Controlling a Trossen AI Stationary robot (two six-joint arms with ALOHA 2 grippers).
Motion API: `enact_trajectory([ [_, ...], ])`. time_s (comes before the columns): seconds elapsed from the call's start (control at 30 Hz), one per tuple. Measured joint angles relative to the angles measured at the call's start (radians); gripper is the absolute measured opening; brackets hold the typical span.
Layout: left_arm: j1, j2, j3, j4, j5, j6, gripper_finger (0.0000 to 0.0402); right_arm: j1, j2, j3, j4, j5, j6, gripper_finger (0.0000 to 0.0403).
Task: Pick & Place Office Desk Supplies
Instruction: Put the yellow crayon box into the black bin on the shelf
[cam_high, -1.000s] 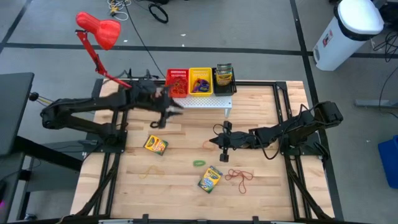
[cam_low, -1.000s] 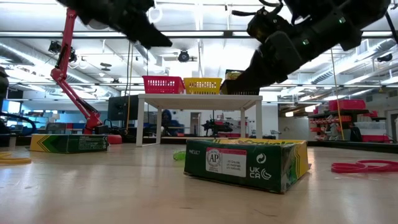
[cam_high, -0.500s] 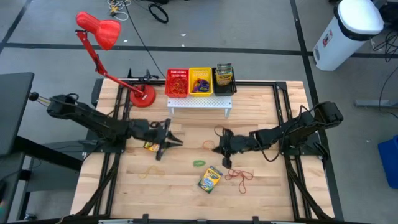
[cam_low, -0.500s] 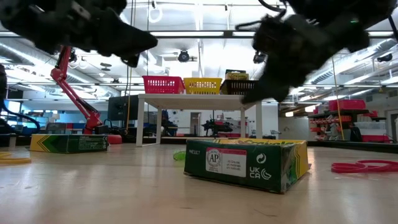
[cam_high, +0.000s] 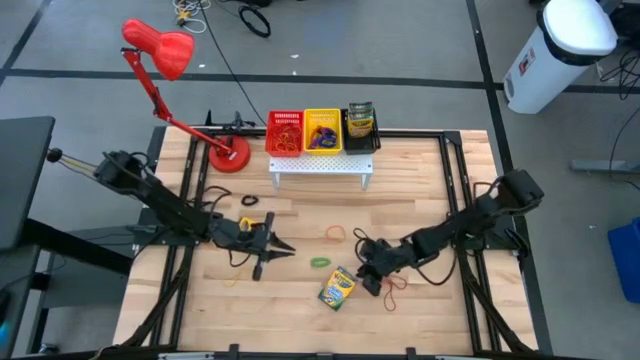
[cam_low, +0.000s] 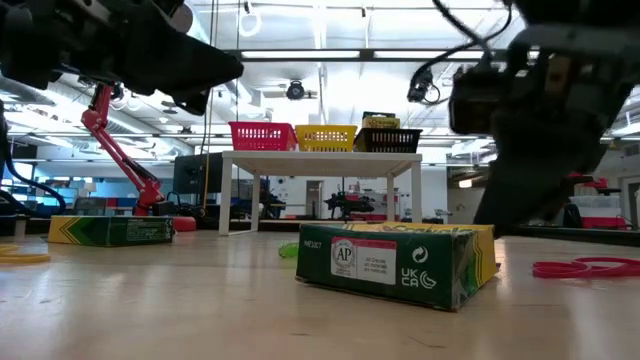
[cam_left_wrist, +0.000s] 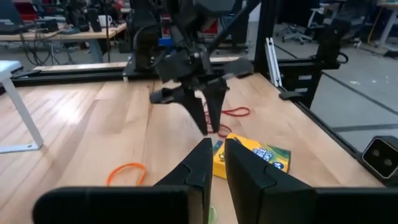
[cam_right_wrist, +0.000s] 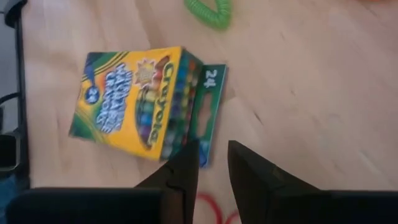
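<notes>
A yellow-and-green crayon box (cam_high: 338, 287) lies flat near the table's front. Its flap end (cam_right_wrist: 208, 106) sits just ahead of my right gripper (cam_right_wrist: 214, 158), which slants down over it, open a little; touch does not show. A second crayon box (cam_low: 110, 230) lies at the left, hidden in the high view under my left arm. My left gripper (cam_high: 275, 247) hovers there pointing toward the table's right, with a narrow gap (cam_left_wrist: 214, 168) and nothing in it. Loose rubber bands lie about: green (cam_high: 320, 262), orange (cam_high: 335, 232), red (cam_high: 390, 285).
A white perforated rack (cam_high: 320, 165) at the far edge carries a red basket (cam_high: 286, 132), a yellow basket (cam_high: 322, 130) and a black one (cam_high: 360, 125). A red desk lamp (cam_high: 160, 50) stands at the far left. Bare wood lies along the near edge.
My left gripper has come away from the rack, down and toward the table's near edge, and now hovers over the left crayon box. My right gripper has rolled, sunk and gone toward the near edge, to the crayon box at the front.
</notes>
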Motion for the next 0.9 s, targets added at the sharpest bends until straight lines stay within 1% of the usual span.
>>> enact_trajectory([
  [0.13, -0.012, 0.032, 0.0, 0.035, -0.007, -0.021, 0.0048, -0.009, 0.053, 0.0, 0.075, 0.004, -0.005, 0.0096],
  [0.27, -0.017, 0.043, 0.0, 0.034, -0.008, -0.048, 0.0048, -0.01, 0.088, 0.002, 0.114, -0.013, -0.004, 0.0096],
  [0.53, -0.019, 0.043, 0.0, 0.043, -0.007, -0.047, 0.0048, -0.009, 0.127, 0.03, 0.124, -0.021, -0.006, 0.0094],
  [0.63, -0.019, 0.042, 0.0, 0.044, -0.007, -0.045, 0.0048, -0.01, 0.129, 0.03, 0.135, -0.022, -0.013, 0.0071],
  [0.77, -0.019, 0.042, 0.0, 0.043, -0.007, -0.044, 0.0048, -0.009, 0.129, 0.03, 0.137, -0.024, -0.039, 0.0014],
  [0.8, -0.019, 0.042, 0.0, 0.043, -0.007, -0.043, 0.0048, -0.009, 0.13, 0.03, 0.138, -0.024, -0.049, 0.0008],
  [0.9, -0.019, 0.042, 0.0, 0.043, -0.007, -0.042, 0.0048, -0.009, 0.127, 0.03, 0.139, -0.025, -0.059, 0.0012],
])
